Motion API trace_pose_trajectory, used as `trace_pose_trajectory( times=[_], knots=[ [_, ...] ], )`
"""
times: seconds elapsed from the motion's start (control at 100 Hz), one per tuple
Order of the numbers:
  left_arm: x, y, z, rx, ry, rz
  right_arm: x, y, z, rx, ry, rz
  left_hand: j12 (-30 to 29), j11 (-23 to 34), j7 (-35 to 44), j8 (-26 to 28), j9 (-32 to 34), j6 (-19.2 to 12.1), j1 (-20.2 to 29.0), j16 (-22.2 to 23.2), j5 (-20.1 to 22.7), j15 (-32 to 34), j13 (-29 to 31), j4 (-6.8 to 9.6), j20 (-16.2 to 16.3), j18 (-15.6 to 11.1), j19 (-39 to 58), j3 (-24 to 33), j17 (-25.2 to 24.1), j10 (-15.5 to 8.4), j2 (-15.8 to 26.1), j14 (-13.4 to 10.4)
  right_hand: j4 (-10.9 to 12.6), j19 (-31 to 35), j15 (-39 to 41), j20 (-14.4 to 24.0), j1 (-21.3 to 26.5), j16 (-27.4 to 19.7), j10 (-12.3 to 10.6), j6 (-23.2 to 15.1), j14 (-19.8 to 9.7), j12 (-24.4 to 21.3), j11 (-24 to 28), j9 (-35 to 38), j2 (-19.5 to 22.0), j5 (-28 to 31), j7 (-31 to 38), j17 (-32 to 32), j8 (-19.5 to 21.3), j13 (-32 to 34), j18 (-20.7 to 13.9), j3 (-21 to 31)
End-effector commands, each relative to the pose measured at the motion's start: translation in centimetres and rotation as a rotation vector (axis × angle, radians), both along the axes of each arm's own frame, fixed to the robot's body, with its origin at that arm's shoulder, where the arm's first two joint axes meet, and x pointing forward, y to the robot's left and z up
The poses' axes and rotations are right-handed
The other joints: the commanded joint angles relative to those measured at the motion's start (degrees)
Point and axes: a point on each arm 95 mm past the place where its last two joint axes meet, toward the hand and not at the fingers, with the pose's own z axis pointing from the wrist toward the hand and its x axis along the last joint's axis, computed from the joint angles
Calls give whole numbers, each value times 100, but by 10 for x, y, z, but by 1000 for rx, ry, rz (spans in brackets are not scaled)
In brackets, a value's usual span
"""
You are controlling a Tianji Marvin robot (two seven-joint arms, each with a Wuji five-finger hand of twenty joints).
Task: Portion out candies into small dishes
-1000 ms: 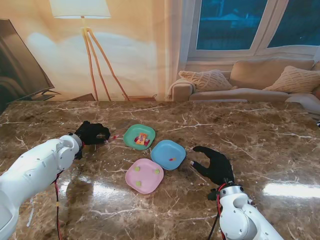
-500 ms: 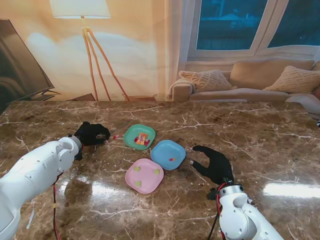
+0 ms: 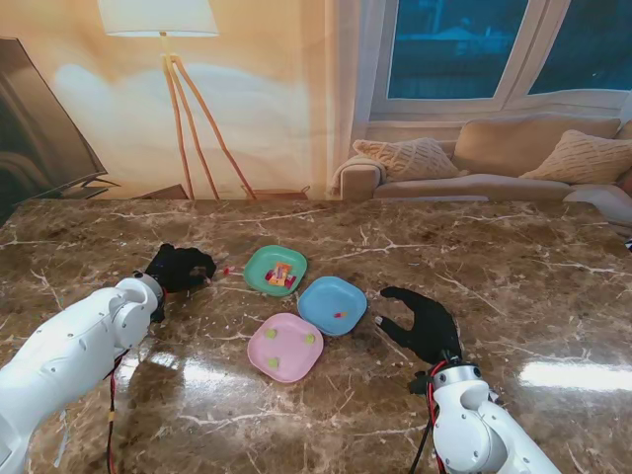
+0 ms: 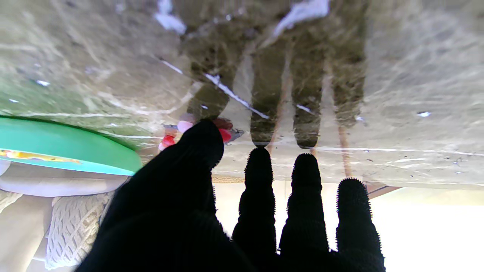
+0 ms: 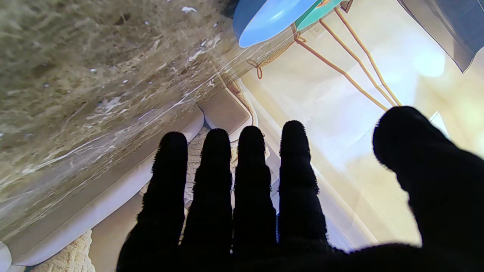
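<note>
You see a polished marble table [image 3: 513,257], brown with pale veins, glossy enough to mirror the window light. At its centre sit three smooth, matt plastic-looking dishes: green dish [image 3: 254,276] at 12 o'clock, blue dish [image 3: 321,301] at 3 o'clock, pink dish [image 3: 286,367] at 6 o'clock. Both the left hand [image 3: 181,267] and the right hand [image 3: 423,323] wear fuzzy black knit cloth. The arm shells [image 3: 74,341] look like glossy white plastic.
</note>
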Motion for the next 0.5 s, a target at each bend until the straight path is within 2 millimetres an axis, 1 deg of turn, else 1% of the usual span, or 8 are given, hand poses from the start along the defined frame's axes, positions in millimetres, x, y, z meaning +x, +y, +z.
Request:
trace_pose_trajectory(
  times=[0.0,0.49],
  knots=[
    [-27,16,-36,59,99,19,-3,0,-6,6,23,0,357,783,234,-6,796,114,310,94,507,112,-46,76,-7,-74,-86,-19,-133,41,-449,-34,85,-107,-17,93,-162,59,-52,-142,70,72,3,71,108,-46,-25,-31,27,-134,-27,136],
    [-28,9,-23,32,47,35,-4,0,-6,10,21,0,429,739,263,23,809,72,289,93,463,82,-35,87,5,-75,-128,-21,-146,19,-431,-40,85,-110,-18,93,-164,60,-69,-142,71,73,3,76,110,-43,-26,-31,24,-132,-29,136]
  ],
)
